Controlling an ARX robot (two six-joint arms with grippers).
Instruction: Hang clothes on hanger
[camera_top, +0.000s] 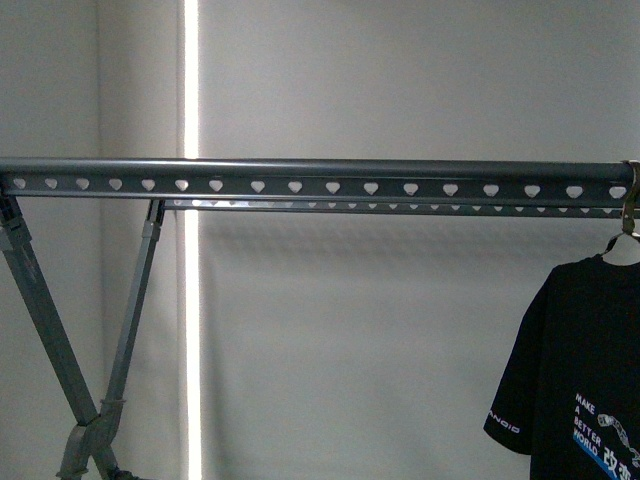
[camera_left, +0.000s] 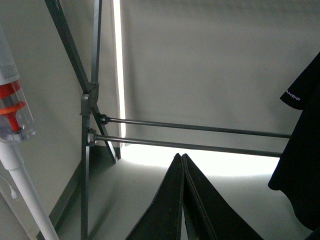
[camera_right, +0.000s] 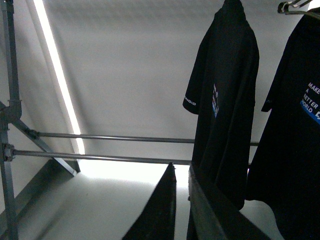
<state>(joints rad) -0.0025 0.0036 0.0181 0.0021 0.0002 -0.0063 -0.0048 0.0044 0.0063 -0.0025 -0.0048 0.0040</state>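
Note:
The hanger's grey rail (camera_top: 320, 185), punched with heart-shaped holes, runs across the front view. At its far right end the clothes (camera_top: 580, 380), a black T-shirt printed "MAKE A BETTER WORLD", hang from a small metal hook (camera_top: 630, 215). Neither gripper shows in the front view. My left gripper (camera_left: 181, 157) is shut with nothing in it, low down, with the shirt's sleeve (camera_left: 300, 150) off to one side. My right gripper (camera_right: 181, 167) is open and empty. Just beyond it hang two black shirts, both printed on the front.
The rack's crossed legs (camera_top: 40, 330) stand at the left. Two thin lower bars (camera_left: 200, 129) span the rack near the floor. A white pole with an orange and clear part (camera_left: 12, 115) leans close to the left arm. A bright light strip (camera_top: 191, 300) runs down the wall.

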